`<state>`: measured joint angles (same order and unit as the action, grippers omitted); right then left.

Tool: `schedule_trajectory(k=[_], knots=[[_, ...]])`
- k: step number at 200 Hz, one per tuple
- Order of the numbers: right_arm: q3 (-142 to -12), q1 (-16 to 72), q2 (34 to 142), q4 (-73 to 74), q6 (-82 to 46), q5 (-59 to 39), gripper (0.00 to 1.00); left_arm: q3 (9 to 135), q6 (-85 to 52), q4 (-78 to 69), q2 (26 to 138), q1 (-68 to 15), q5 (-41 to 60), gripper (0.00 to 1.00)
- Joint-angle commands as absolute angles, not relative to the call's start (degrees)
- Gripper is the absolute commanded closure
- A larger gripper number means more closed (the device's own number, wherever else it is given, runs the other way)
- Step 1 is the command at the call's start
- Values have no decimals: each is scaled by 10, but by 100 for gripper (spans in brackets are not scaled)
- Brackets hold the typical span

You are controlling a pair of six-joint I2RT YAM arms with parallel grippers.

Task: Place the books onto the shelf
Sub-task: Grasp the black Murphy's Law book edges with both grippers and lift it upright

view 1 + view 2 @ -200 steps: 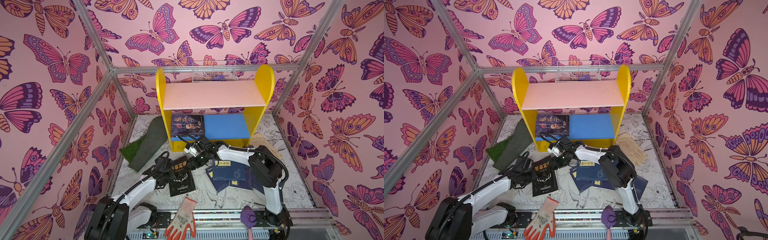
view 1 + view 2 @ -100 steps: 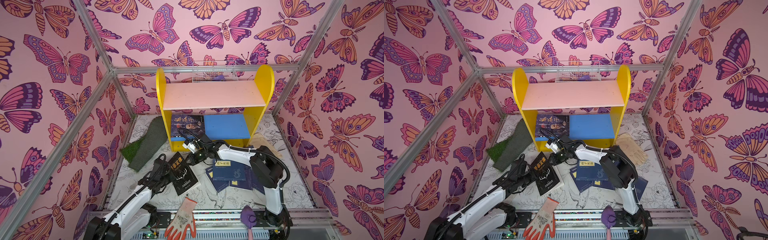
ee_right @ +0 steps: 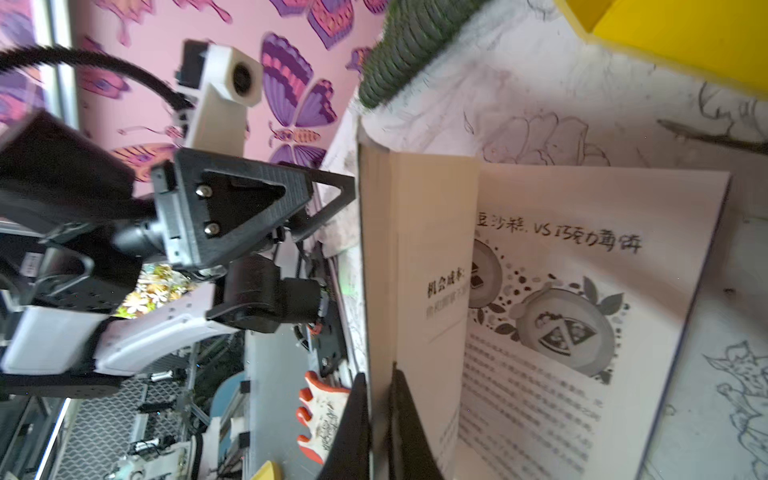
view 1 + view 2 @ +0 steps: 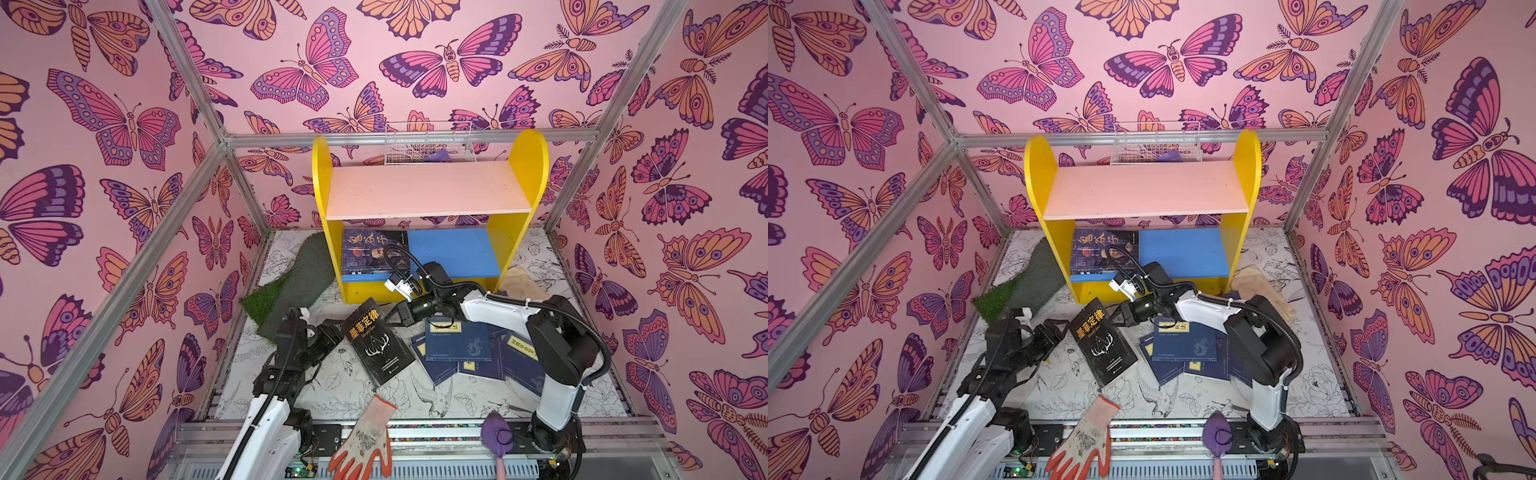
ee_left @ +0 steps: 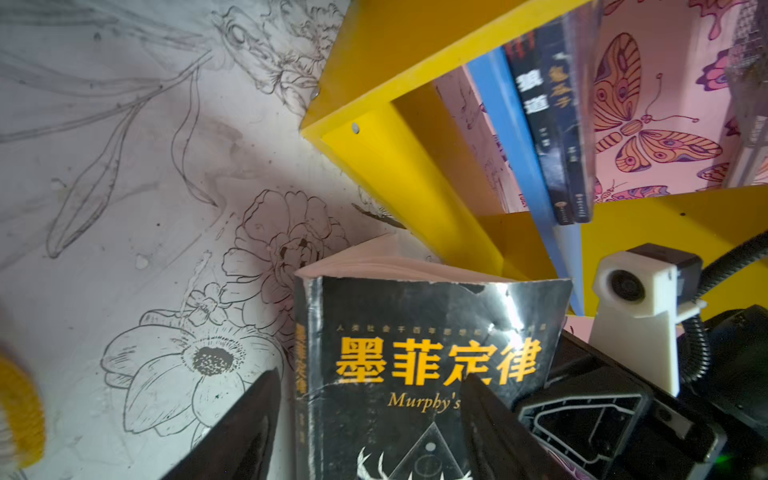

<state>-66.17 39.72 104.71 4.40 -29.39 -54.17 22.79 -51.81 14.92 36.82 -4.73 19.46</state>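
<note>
**Black paperback pinched at its corner by the right arm; left pincer released**

Shelf (image 4: 528, 166): has not moved in the last second. It has glossy yellow rounded side panels, and the matt pale-pink upper board is bare. The shelved books (image 4: 374, 249) lie flat at the left end of the blue lower board. From above only the top cover shows, and its back part is hidden under the pink board. The left wrist view shows two spines stacked there.

Table sheet (image 4: 345, 386): white, printed with line-drawn flowers.

Navy books (image 4: 457, 343): thin, with yellow labels, lying in a loose fan on the sheet. They have not moved. The right arm covers the pile's right side.

Black book (image 4: 376, 340): glossy creased cover with a yellow title and a white antler figure. It lies on the sheet in front of the shelf, between the two grippers. A second ago it lay nearly square to the shelf. Now its top has swung left and its bottom right. The top edge gapes and shows pages.

Right gripper (image 4: 397, 318): was spread a second ago. Now it is pressed together on the black book's upper right corner. The right wrist view shows a thin sheaf between the fingers, but how many leaves cannot be told.

Left gripper (image 4: 332, 332): was narrower a second ago and is now spread wide at the spine edge. One finger is over the cover and one over the sheet. Whether either touches cannot be told.
</note>
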Motion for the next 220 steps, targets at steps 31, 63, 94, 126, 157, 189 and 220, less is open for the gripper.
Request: schedule_trajectory(k=[31,63,94,126,157,189,220], knots=[[-634,365,1022,211,-403,-668,100,274,-454,147,408,-25,331,20],[-630,364,1021,303,-477,-689,100,280,-428,127,435,-24,390,17],[-626,358,1015,396,-558,-700,100,276,-416,120,425,-25,419,15],[-627,357,1018,406,-578,-703,100,265,-428,63,393,-25,465,18],[-620,359,1031,481,-635,-704,100,260,-447,11,384,-35,498,23],[-630,368,1049,523,-670,-705,100,264,-443,-9,382,-68,503,40],[-632,369,1049,515,-665,-700,100,269,-436,-20,381,-99,492,73]])
